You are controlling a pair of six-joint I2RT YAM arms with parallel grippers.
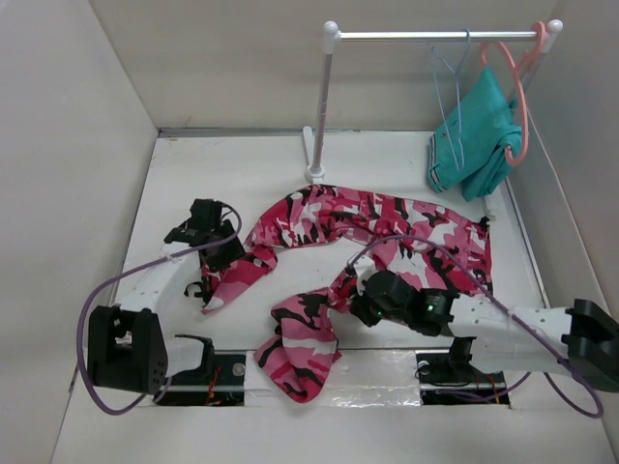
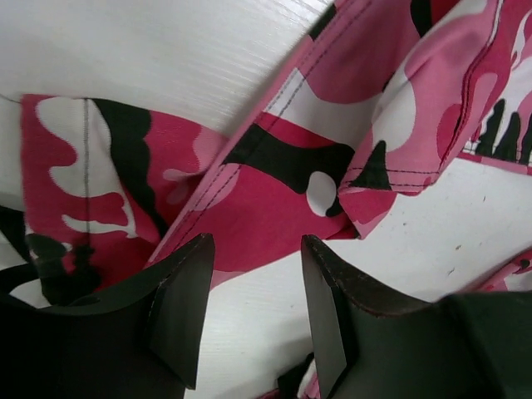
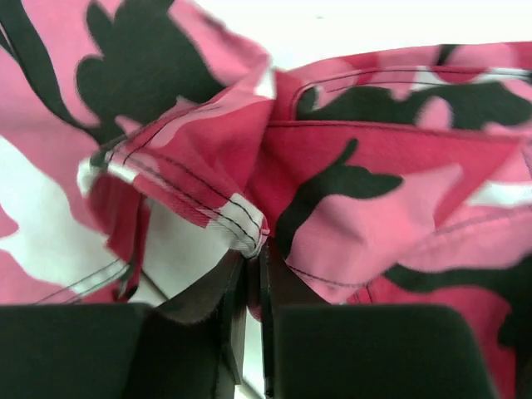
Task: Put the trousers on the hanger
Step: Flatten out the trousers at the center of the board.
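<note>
Our right gripper (image 3: 253,259) pinches a seam fold of the pink-red-white-black camo fabric trousers (image 1: 387,213) sprawled on the white counter (image 1: 232,164). The left gripper (image 2: 258,253) hangs open and empty over a leg, we guess to spread them for the thin light-blue wire hanger (image 1: 436,87).

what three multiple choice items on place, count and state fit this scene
1. Where is the thin light-blue wire hanger? A hanging from the white metal rail B lying flat C absent
2. How many hangers are on that rail? A one B two C four
3. The right end effector is: A wide open B shut on the pink, red, white and black camouflage fabric trousers C shut on nothing
1 A, its hook sits over the rail. 2 B, a salmon-pink plastic hanger hangs beside it. 3 B, it pinches a fabric fold.
</note>
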